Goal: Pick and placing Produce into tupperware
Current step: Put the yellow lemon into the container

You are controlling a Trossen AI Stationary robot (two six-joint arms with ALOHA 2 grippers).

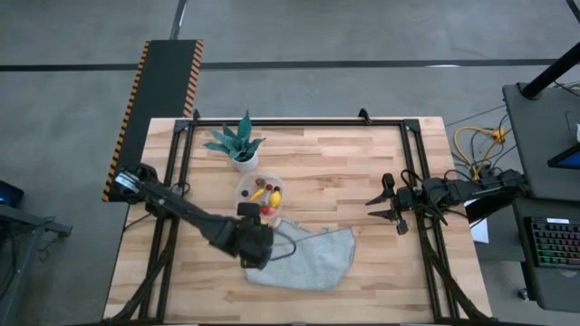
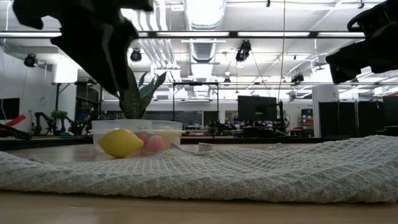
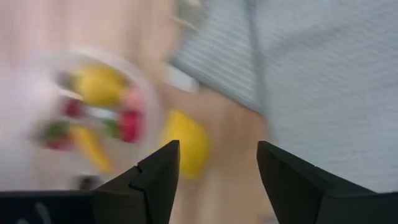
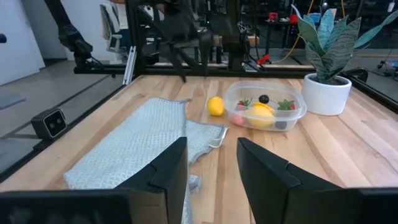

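Left gripper [image 3: 214, 163] fingers spread, empty, hovering over a yellow lemon [image 3: 186, 143] lying on the table [image 1: 362, 163] just beside the tupperware [image 4: 264, 106], near the grey cloth [image 1: 313, 258]. Right gripper [image 1: 388, 204] spread, waiting well apart.

Yellow lemon [image 4: 215, 106], grey waffle-weave cloth [image 1: 308, 258]

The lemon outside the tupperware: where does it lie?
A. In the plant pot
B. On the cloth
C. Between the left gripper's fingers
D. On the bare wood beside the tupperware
D. The right wrist view shows the lemon on the wood between the cloth and the tupperware; the left gripper is open above it with nothing between its fingers.
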